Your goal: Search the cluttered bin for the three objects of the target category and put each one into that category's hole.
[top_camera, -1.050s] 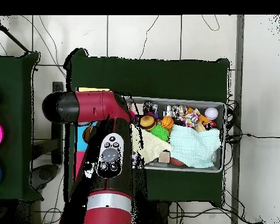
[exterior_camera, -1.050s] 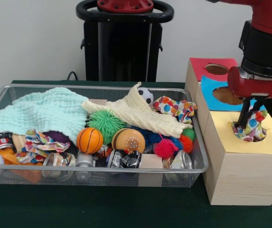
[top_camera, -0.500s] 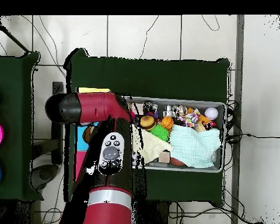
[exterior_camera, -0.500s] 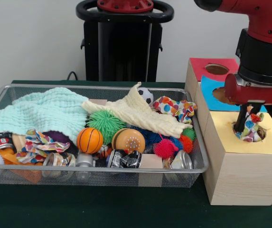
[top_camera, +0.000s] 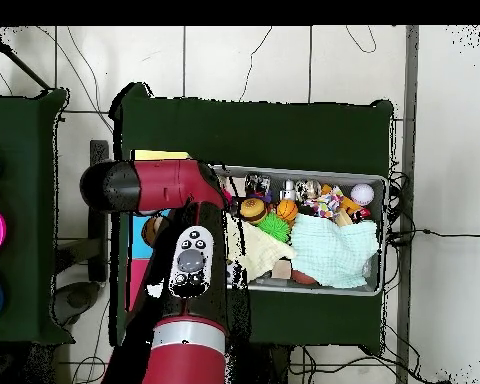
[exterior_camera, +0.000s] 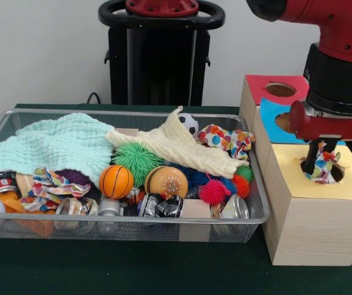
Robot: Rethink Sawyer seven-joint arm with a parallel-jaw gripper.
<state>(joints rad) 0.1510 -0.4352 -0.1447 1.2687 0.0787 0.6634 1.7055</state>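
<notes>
One polka-dot cloth scrap, soft and crumpled, hangs long axis vertical, half sunk in the round hole of the yellow-topped wooden box, at 3 o'clock of the wire-mesh bin. Gripper pinches it.

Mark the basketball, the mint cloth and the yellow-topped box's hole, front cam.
basketball (exterior_camera: pixel 115 181), front view, middle of the ball.
mint cloth (exterior_camera: pixel 53 147), front view, centre of the fabric.
yellow-topped box's hole (exterior_camera: pixel 337 173), front view, its bare right rim.
</notes>
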